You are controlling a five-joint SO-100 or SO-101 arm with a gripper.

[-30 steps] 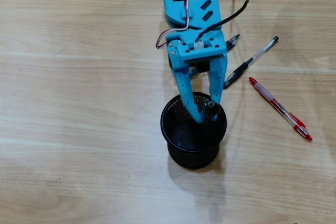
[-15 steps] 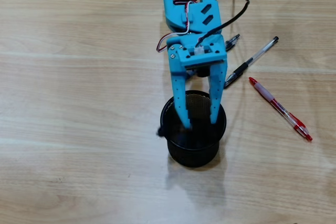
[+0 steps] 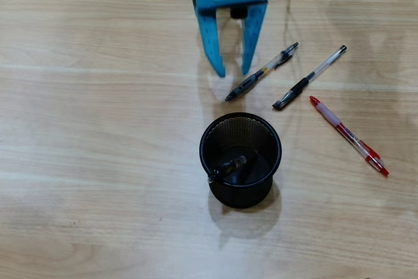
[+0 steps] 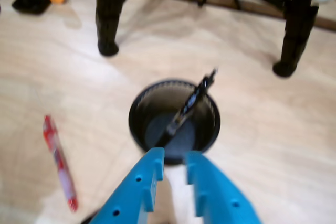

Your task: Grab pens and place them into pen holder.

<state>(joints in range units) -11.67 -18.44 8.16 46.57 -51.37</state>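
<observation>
The blue gripper hung near the table's far edge, jaws slightly apart and empty. One pen leaned inside the black mesh holder mid-table. Two black pens and a red pen lay toward the right edge.

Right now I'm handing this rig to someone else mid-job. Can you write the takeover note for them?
Hand: empty, fingers slightly apart, hovering over bare table above the pen holder in the overhead view.
Pen holder: black mesh cup, upright, mid-table.
Done: one black pen already sits inside it, leaning on the rim.
Left: three pens on the table, right of the hand in the overhead view: a black pen nearest the hand, a second black pen beside it, and a red pen farthest right.
Suggested next: the nearest black pen.
</observation>
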